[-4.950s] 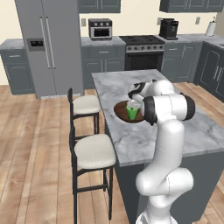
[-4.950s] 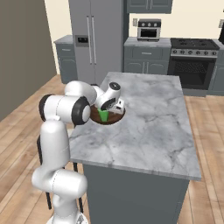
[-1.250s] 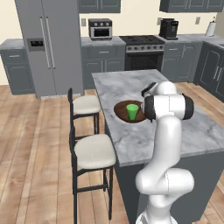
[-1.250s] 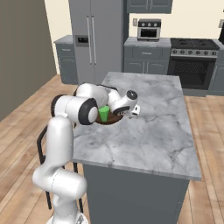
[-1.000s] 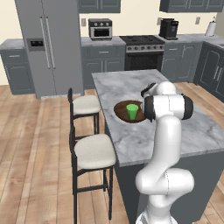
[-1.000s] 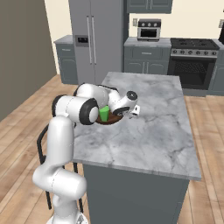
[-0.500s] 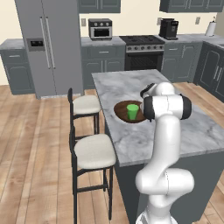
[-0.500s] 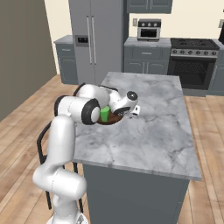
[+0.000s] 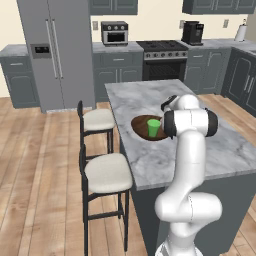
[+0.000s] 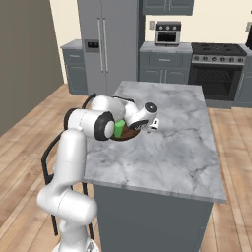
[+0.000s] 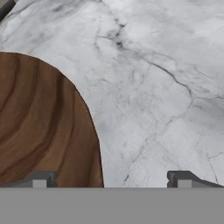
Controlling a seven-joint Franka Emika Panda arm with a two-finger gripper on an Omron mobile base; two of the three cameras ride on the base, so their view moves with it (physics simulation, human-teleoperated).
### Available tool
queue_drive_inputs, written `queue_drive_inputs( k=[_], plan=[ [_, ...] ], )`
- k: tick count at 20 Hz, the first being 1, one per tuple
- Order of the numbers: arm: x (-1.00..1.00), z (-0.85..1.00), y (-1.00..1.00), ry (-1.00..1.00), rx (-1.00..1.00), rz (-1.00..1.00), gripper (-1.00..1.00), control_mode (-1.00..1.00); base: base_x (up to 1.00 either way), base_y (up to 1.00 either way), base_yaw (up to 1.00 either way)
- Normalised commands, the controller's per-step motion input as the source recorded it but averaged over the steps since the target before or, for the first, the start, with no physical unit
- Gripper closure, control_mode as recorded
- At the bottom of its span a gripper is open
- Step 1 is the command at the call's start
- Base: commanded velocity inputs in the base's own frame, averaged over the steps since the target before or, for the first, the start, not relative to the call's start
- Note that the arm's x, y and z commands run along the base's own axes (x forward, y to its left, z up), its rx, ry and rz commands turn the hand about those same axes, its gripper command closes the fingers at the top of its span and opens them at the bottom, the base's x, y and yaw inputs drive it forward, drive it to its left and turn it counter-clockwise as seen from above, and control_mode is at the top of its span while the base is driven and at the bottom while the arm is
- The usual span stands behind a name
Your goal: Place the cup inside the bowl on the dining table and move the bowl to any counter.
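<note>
The small bright green cup (image 9: pixel 153 127) now stands upright inside the wide dark brown wooden bowl (image 9: pixel 142 125) on the white marble tabletop (image 9: pixel 150 160), released since I held it there seconds ago. My tool (image 11: pixel 109 178) has dropped to the bowl's rim, spread wide astride it, holding nothing. Carrying the bowl comes next, I judge.
</note>
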Motion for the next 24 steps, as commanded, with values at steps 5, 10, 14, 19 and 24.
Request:
queue_drive_inputs(
  k=[5,10,14,19,24],
  plan=[
    [0.0,0.0,0.0,0.0,0.0,0.0,1.0,-1.0,0.0,0.0,0.0],
    [0.0,0.0,0.0,0.0,0.0,0.0,1.0,-1.0,0.0,0.0,0.0],
    [0.0,0.0,0.0,0.0,0.0,0.0,1.0,-1.0,0.0,0.0,0.0],
    [-0.03,0.01,0.0,0.0,0.0,0.0,1.0,-1.0,0.0,0.0,0.0],
    [-0.3,0.28,0.0,0.0,0.0,0.0,1.0,-1.0,0.0,0.0,0.0]
  ],
)
